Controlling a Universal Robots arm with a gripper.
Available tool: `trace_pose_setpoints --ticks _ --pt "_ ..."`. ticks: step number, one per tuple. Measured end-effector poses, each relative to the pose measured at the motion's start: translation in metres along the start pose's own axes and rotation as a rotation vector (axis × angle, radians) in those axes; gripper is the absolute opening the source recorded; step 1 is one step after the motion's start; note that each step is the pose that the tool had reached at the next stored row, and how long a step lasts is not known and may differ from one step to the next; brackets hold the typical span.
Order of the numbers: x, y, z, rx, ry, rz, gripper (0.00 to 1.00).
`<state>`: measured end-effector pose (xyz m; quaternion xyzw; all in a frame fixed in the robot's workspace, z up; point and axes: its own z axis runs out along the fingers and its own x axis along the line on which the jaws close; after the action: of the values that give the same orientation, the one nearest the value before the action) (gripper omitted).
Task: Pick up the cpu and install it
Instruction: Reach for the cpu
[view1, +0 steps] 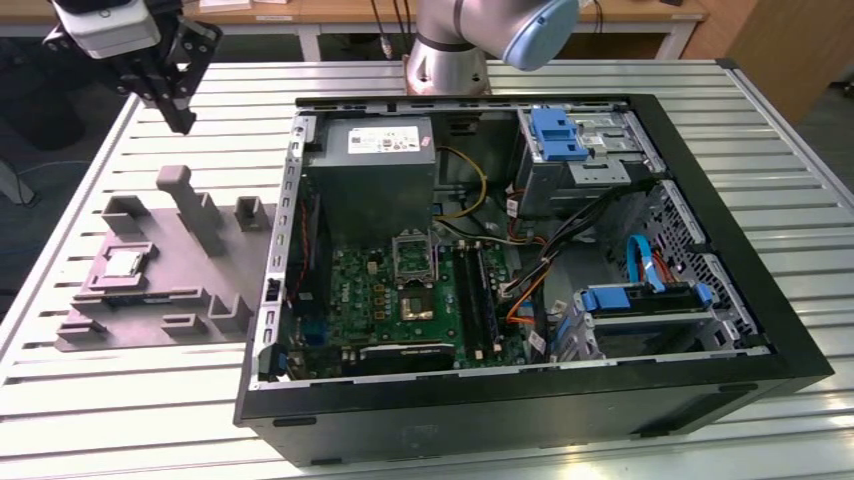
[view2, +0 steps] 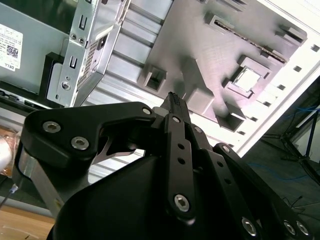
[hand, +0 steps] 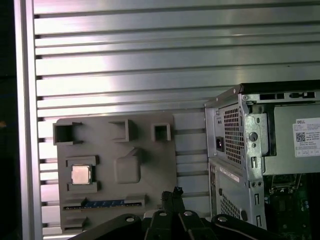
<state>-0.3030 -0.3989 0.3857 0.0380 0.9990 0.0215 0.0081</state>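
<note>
Gripper (view1: 180, 122) hangs clenched and empty above the slatted tabletop (view1: 160, 400), well apart from the cpu (view1: 124, 263). The chip lies flat in a square recess of the grey fixture plate (view1: 134, 320), on the exterior view's left of the open computer case (view1: 534, 410).

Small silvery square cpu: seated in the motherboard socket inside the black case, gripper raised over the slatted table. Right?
No. The small silvery square cpu lies in the grey plastic tray beside the black case, per the exterior view. The gripper position is right.
</note>
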Motion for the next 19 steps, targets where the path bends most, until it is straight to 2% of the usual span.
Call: trace_pose_setpoints --ticks 19 --pt "0.005 -0.0004 0.0004 0.0001 0.001 0.0 0.11"
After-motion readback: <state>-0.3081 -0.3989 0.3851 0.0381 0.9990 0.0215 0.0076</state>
